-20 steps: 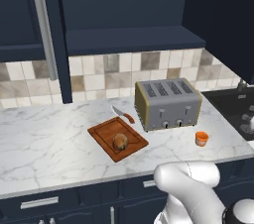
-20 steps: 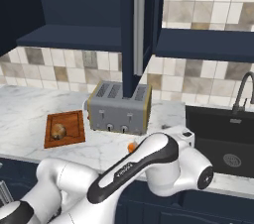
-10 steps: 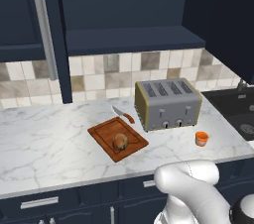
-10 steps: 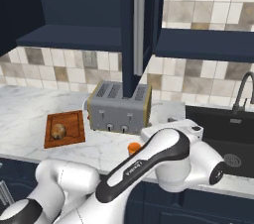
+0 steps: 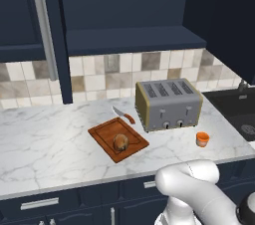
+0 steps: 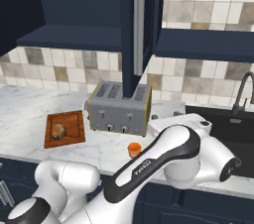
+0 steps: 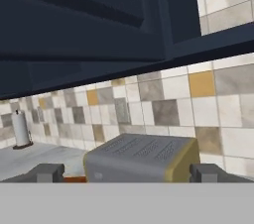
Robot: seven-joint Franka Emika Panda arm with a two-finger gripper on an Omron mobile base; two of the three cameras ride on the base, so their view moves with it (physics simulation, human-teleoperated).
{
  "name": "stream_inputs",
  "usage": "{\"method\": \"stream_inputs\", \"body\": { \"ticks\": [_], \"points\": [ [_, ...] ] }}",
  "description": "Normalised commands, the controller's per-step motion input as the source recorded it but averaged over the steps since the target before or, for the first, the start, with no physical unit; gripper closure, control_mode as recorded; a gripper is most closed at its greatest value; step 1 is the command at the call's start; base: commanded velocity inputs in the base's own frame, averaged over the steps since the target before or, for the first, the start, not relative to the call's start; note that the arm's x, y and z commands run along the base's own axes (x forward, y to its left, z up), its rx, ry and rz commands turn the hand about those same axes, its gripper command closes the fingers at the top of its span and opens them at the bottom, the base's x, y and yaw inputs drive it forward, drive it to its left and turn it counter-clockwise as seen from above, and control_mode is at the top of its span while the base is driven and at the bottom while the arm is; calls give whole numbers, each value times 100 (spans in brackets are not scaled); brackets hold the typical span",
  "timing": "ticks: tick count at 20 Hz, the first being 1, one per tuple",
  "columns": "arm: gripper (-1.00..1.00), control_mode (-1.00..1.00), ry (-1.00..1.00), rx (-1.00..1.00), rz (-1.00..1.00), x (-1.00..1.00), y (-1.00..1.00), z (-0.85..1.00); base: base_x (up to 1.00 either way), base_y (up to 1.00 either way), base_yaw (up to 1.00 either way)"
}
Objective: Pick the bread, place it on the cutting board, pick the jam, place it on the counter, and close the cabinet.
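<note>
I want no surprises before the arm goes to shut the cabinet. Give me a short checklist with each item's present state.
1. Bread lies on the cutting board: ok.
2. Jam stands on the counter, in front of the toaster: ok.
3. End effector open, nothing between its fingers: ok.
4. Cabinet doors closed: not ok, they stand open.
5. Inner shelf of the cabinet bare: ok.
6. Door handle within reach: cannot tell.
</note>
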Motion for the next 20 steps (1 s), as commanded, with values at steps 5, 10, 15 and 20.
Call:
{"method": "stream_inputs", "body": {
  "ticks": [5,10,15,20],
  "points": [
    [-100,-100,-7,3,0,0,-8,20,0,0,0],
    [-100,-100,-6,2,0,0,-2,20,0,0,0],
    [-100,-100,-4,3,0,0,0,18,0,0,0],
    [-100,-100,-4,3,0,0,0,20,0,0,0]
  ]
}}
